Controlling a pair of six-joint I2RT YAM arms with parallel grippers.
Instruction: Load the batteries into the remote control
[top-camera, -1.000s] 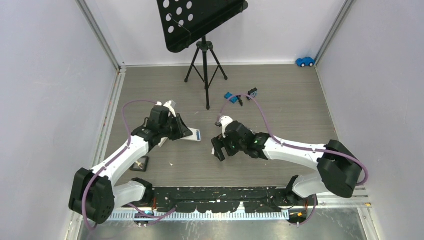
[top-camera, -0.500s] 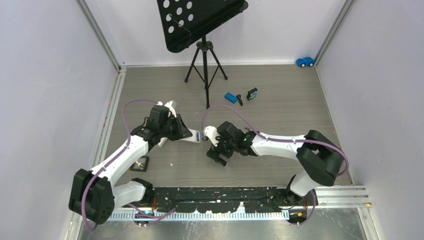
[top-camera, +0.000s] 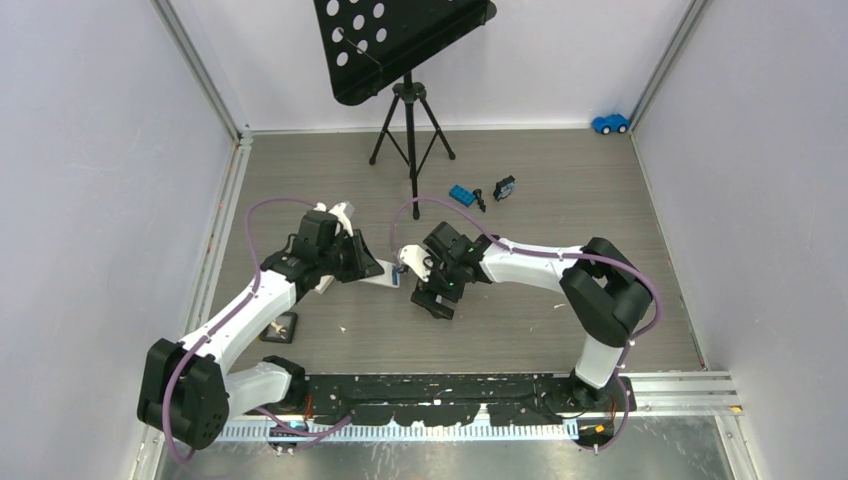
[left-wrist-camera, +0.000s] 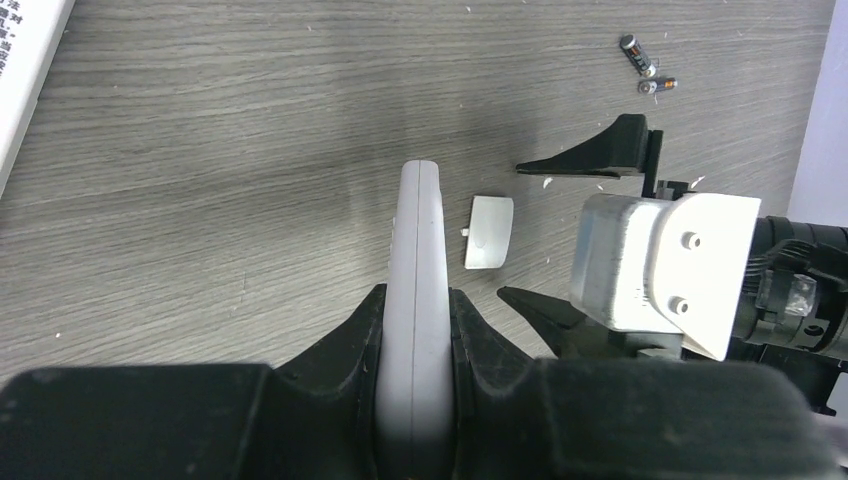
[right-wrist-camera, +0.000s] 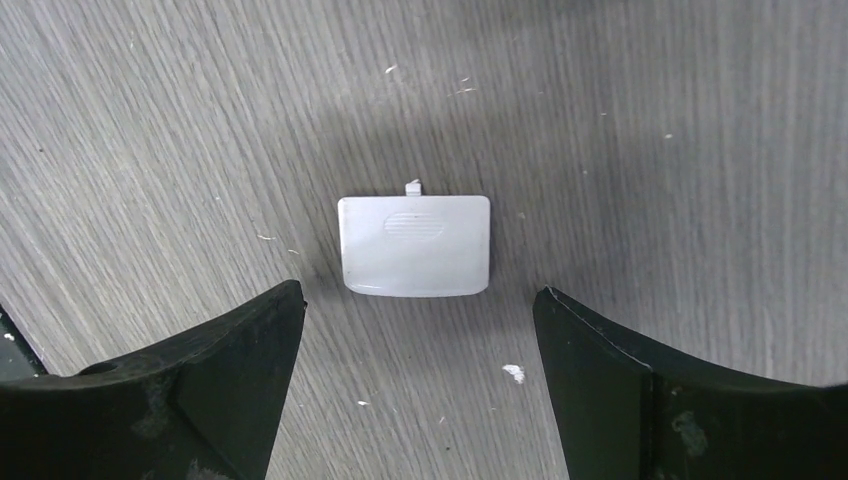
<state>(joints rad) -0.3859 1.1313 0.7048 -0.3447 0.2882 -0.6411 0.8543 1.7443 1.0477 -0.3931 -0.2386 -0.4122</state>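
Batteries (left-wrist-camera: 633, 53), two tiny dark cylindrical cells with pale metal ends, are lying close together on the grey wood-grain table (left-wrist-camera: 200, 150), well apart from the slim light-grey plastic remote control (left-wrist-camera: 417, 230). The left gripper (left-wrist-camera: 415, 295) is pinching that remote, seen edge-on, between its black fingers. Just beside the remote, a small light-grey rectangular plastic battery cover (right-wrist-camera: 415, 245) with a ribbed thumb patch and a little tab is lying flat. The right gripper (right-wrist-camera: 415, 295) is hovering over it, jaws spread wide, one finger on either side, neither touching.
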